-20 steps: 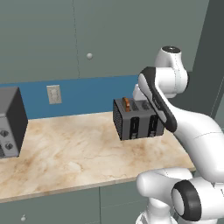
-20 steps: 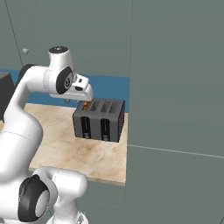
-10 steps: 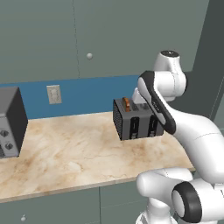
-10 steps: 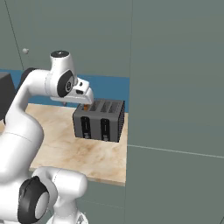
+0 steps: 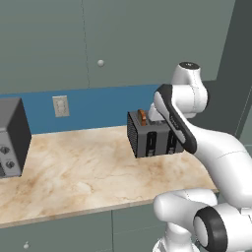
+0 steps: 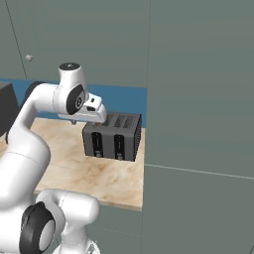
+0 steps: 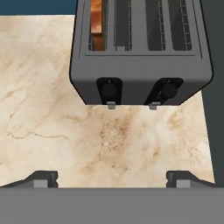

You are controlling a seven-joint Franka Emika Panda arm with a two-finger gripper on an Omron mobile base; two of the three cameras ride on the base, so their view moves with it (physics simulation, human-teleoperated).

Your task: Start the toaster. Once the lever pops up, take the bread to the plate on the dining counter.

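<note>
Marbled counter (image 5: 74, 172) | toaster (image 5: 150, 138) near right edge | hand (image 7: 111, 178) spread

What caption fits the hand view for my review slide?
Open gripper hovers above the marbled counter, facing the toaster with the bread in its leftmost slot.

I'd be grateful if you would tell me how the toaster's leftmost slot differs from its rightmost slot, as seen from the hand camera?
The leftmost slot holds the bread, an orange-brown slice standing on edge; the rightmost slot is empty, with only its wire guard showing. The leftmost slot sits above the left lever, the rightmost above the right lever. Both are narrow, parallel openings in the top of the toaster.
</note>
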